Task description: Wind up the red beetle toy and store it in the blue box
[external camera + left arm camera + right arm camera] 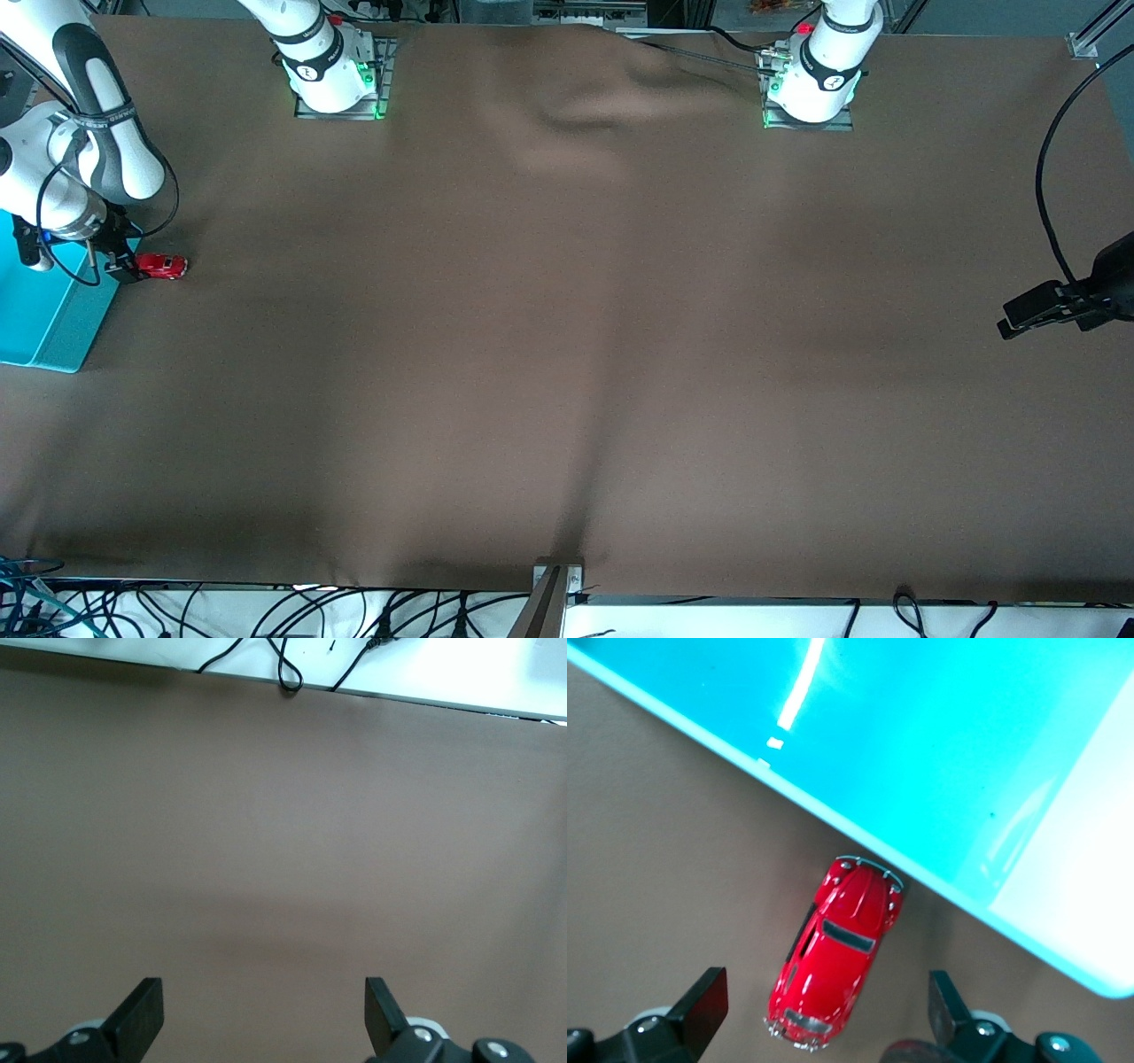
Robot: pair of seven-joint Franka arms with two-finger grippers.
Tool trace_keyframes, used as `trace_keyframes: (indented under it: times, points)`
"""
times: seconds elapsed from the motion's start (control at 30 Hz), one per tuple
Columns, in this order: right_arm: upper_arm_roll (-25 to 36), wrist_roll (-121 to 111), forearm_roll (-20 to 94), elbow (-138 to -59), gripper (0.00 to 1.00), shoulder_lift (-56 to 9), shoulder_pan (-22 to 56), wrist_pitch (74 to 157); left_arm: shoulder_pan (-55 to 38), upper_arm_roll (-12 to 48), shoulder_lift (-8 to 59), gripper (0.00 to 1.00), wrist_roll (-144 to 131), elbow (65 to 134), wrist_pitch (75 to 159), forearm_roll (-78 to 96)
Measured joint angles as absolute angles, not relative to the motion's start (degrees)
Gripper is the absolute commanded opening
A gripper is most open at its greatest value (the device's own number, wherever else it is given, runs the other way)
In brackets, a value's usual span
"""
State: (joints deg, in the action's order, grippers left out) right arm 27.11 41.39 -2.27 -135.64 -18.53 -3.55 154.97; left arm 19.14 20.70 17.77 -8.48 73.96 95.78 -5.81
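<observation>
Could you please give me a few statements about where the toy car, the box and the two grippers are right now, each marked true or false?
1. The red beetle toy lies inside the blue box. False: it sits on the brown cloth beside the box.
2. The right gripper is open, with the toy between its fingers. True.
3. The left gripper holds the toy. False: it is open with nothing in it, waiting at the left arm's end of the table.
4. The blue box stands at the right arm's end of the table. True.
5. The toy lies flipped on its roof. False: it is upright, roof and windows facing up.
</observation>
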Motion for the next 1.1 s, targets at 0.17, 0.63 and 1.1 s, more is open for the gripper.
trace_keyframes:
  times: [0.17,0.63,1.1]
  points:
    - [27.11,41.51,-1.26,-135.64,1.00,-19.04,-3.54,155.16,19.14,20.70,17.78,1.00,-8.48,73.96,95.78,-5.81]
    - [27.11,41.74,-1.10,-135.66,0.90,-20.92,-3.55,156.48,19.15,20.70,17.78,1.00,-8.48,73.96,95.78,-5.81]
    - [27.10,41.81,-0.96,-135.66,0.02,-21.20,-3.54,156.85,19.18,20.70,17.78,1.00,-8.48,73.96,95.78,-5.80]
